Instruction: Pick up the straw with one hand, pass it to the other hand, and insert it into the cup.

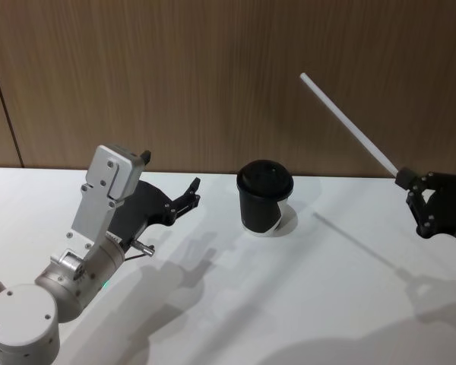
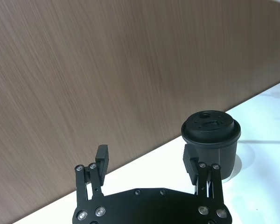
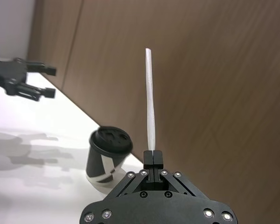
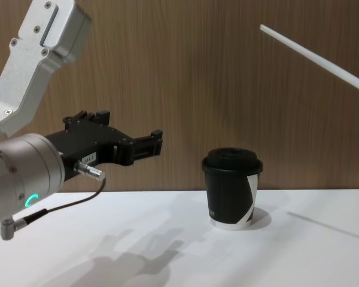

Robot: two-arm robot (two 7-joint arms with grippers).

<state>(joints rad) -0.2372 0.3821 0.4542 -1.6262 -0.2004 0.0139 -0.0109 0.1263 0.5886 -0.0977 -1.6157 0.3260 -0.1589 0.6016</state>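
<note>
Nearest on the left, raised over the white table: left gripper on a silver arm, pointing roughly toward the cup, fingers spread wide, nothing between them. At the right edge, also clear of the table: right gripper, fingertips clenched on the lower end of the straw. Between the two, closer to the left gripper and touching neither: cup upright on the table, domed lid on. From the right gripper's pinch, straw slanting up and to the left, free end high in the air, well apart from the cup and above it. Farthest back, wood-panelled wall along the table's rear edge.
</note>
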